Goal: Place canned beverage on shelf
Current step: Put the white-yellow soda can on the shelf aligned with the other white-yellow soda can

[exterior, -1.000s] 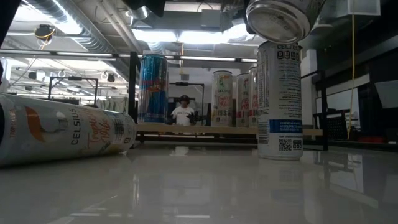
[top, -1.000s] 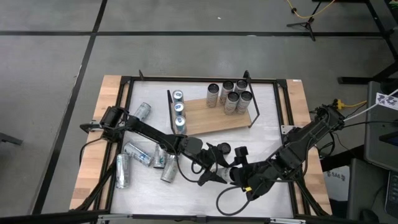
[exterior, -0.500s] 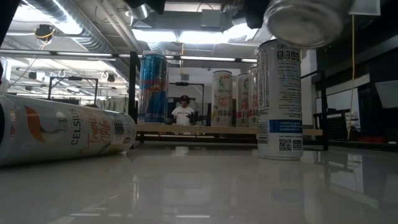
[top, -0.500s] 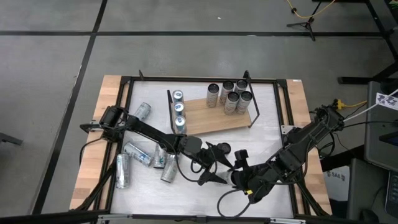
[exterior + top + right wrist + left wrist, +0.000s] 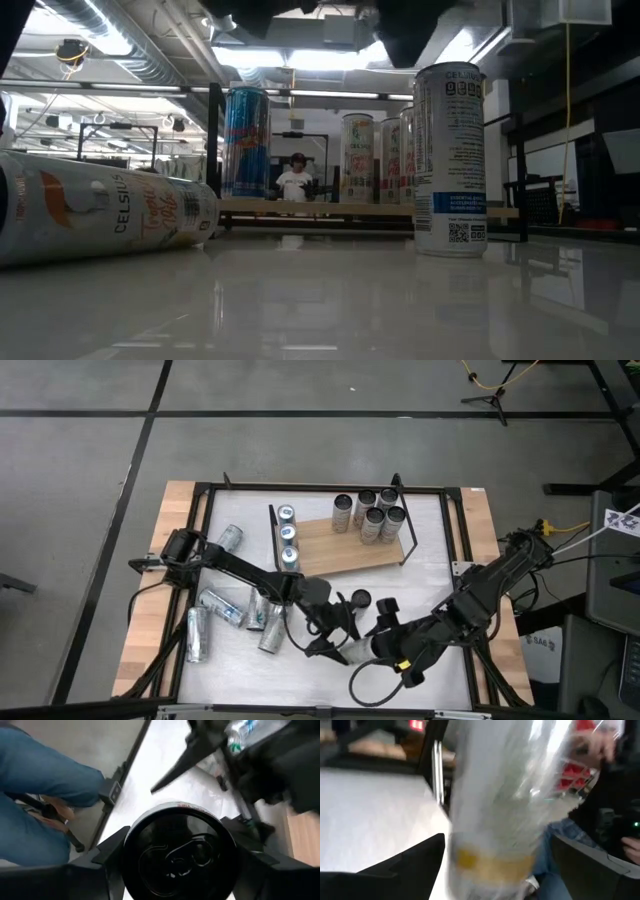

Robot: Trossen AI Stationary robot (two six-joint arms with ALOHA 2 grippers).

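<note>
- The right gripper (image 5: 175, 865) clasped a pale aluminium can (image 5: 179, 851) above the white surface (image 5: 440, 560), well short of the light-brown wooden shelf (image 5: 340, 550).
- The left gripper (image 5: 335, 632) stood wide open around the can; swinging off, the can might clip it.

Two dark robot arms reach toward each other in front of the shelf (image 5: 345, 545). The left gripper (image 5: 335, 630) has its fingers spread apart. The right gripper (image 5: 372, 647), just beside it, has its fingers clamped around a can (image 5: 179, 852).
</note>
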